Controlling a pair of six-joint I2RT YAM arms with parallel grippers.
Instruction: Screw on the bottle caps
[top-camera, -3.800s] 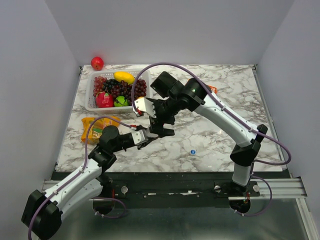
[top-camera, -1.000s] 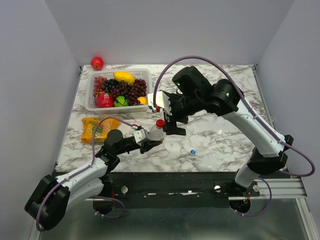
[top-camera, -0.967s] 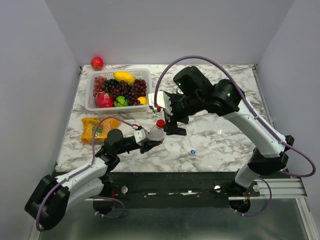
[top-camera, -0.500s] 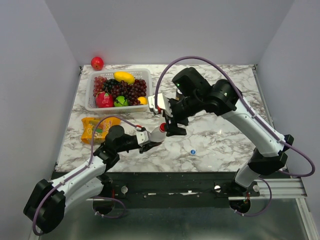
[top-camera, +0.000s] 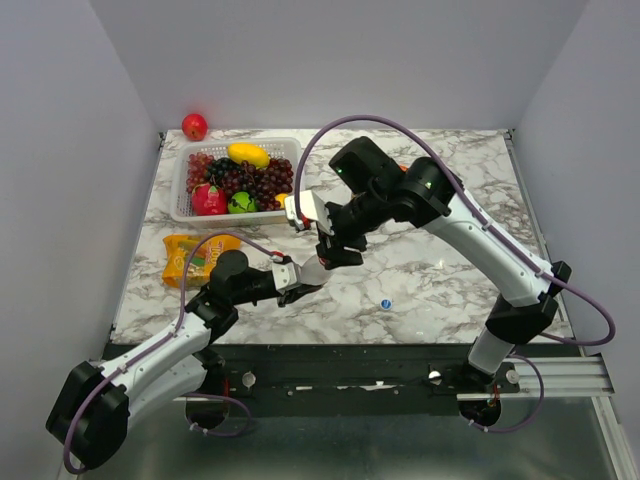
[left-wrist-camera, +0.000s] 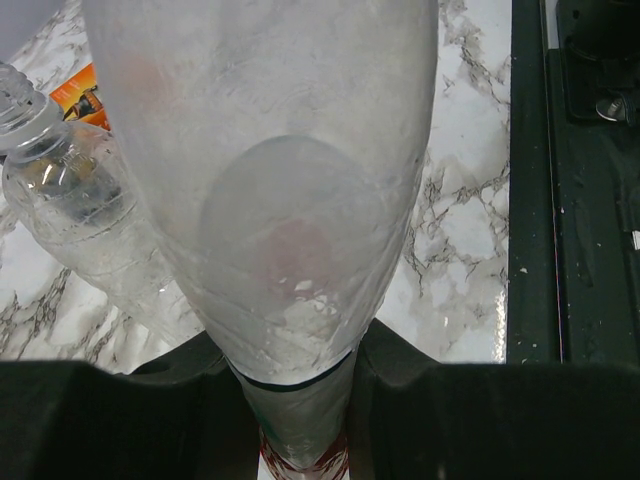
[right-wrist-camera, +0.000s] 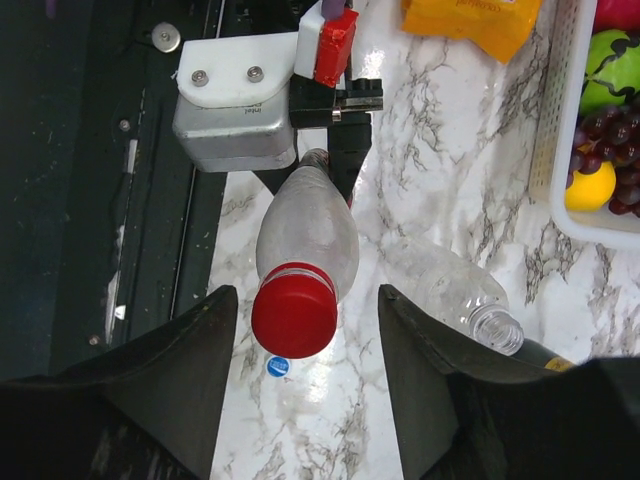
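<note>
I have the left gripper clamped on the bottle at centre frame. My right gripper is spread open astride its red cap, not touching. The blue cap lies lower right.

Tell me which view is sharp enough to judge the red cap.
Right wrist: the round red plastic cap on the held clear plastic bottle is crisp, inside the open right end effector. Left wrist: the bottle fills the frame, out of focus, the cap at best a reddish smudge. Top external: sharp, but the right end effector hides the cap.
</note>
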